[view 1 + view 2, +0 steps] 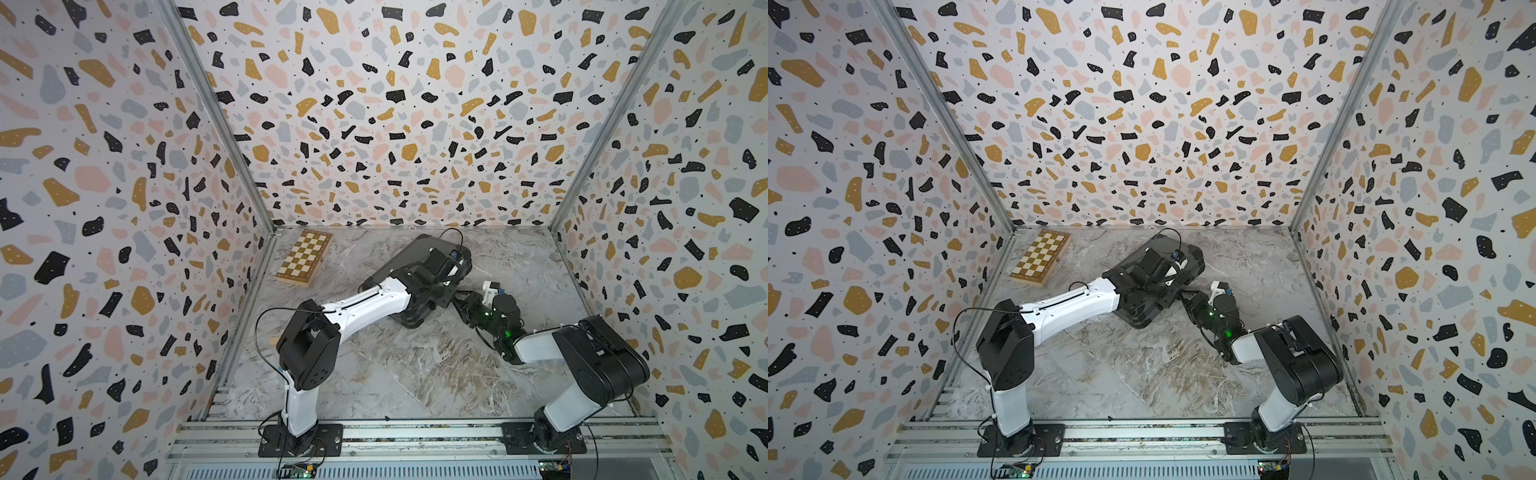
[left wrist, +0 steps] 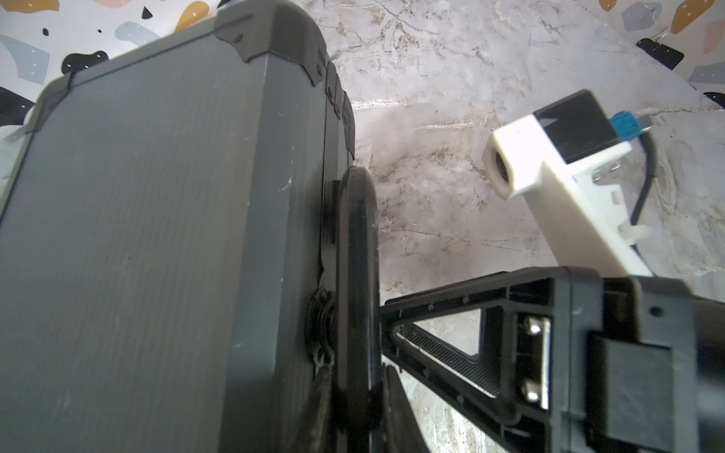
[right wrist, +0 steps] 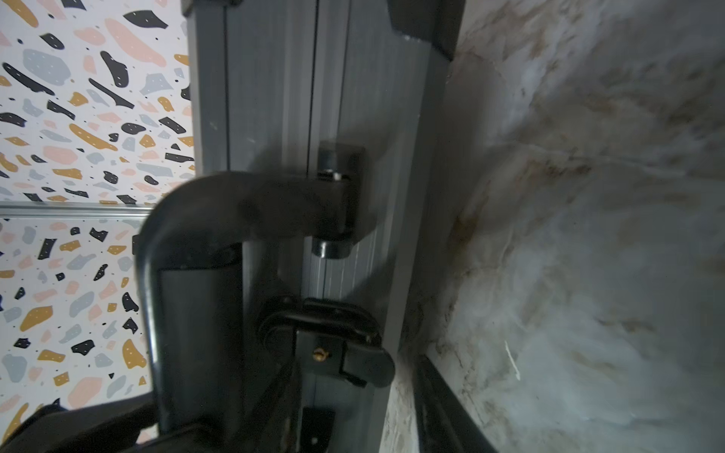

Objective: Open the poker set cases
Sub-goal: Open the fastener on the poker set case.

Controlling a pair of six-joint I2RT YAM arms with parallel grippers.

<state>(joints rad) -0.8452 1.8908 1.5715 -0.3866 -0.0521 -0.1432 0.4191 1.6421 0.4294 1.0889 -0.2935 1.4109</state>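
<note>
Dark grey rectangular poker case point(image 1: 415, 254) flat mid-table, lid shut. Left gripper point(image 2: 359, 396) clamped on black handle point(image 2: 357, 255). Right gripper point(image 1: 460, 297) part-open, empty; we see black latch point(image 3: 333, 345) right ahead of it.

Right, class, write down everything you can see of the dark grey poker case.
The poker case is a dark grey, ribbed, rectangular briefcase with black corner caps, a black handle and a black latch on its front edge. The lid seam looks shut. It lies askew on the marble table, towards the back, right of the chessboard box. The left gripper appears shut on the handle; the left arm hides much of it from above.
</note>
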